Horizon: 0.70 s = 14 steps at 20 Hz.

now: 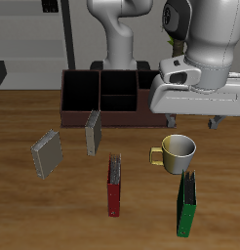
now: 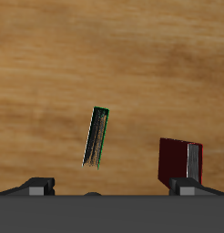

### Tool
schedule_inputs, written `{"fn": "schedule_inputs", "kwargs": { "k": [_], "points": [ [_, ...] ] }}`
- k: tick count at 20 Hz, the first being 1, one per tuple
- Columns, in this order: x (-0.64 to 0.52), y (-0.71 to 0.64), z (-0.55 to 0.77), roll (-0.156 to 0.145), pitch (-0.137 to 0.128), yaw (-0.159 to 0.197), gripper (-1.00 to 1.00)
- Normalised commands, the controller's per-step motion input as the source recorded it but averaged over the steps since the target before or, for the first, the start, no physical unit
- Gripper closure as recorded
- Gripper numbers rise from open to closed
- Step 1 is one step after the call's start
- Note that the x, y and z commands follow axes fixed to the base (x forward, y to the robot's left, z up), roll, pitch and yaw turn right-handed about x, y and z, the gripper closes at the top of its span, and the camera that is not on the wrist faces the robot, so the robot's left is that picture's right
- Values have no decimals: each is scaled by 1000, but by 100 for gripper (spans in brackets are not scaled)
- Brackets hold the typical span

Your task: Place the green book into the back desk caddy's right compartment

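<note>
Nearest the table's front edge stands the green book, upright on its bottom edge with its dark spine edge showing. The wrist view looks straight down on it as a thin sliver, and it sits apart from the jaws, untouched. The gripper hangs well above the table, over the mug and higher than the book; only the two finger bases show at the edge of the wrist view, wide apart with nothing between them, so the jaws look open and empty. The height seems deliberate — room to line up over the narrow top edge before coming down. Judged from this, the task is at its approach step: nothing is grasped. The red book also stands on edge, off to one side of the jaws, and appears in the wrist view near one finger base. Two grey books lie farther off. Farthest back, against the robot's base, sits the caddy, its dark cells open upward — the arm hides one end of it, so the right compartment cannot be made out. Since the book is thin and tall, a grip across its covers looks like the likely choice.
</note>
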Motion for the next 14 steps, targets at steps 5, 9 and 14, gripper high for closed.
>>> {"fn": "schedule_inputs", "kwargs": {
  "k": [5, 9, 14],
  "points": [
    [203, 54, -481, 45, 28, -7, -100],
    [158, 7, -548, 23, 24, 17, -100],
    [33, 14, -214, 7, -15, 10, -100]
  ]
}}
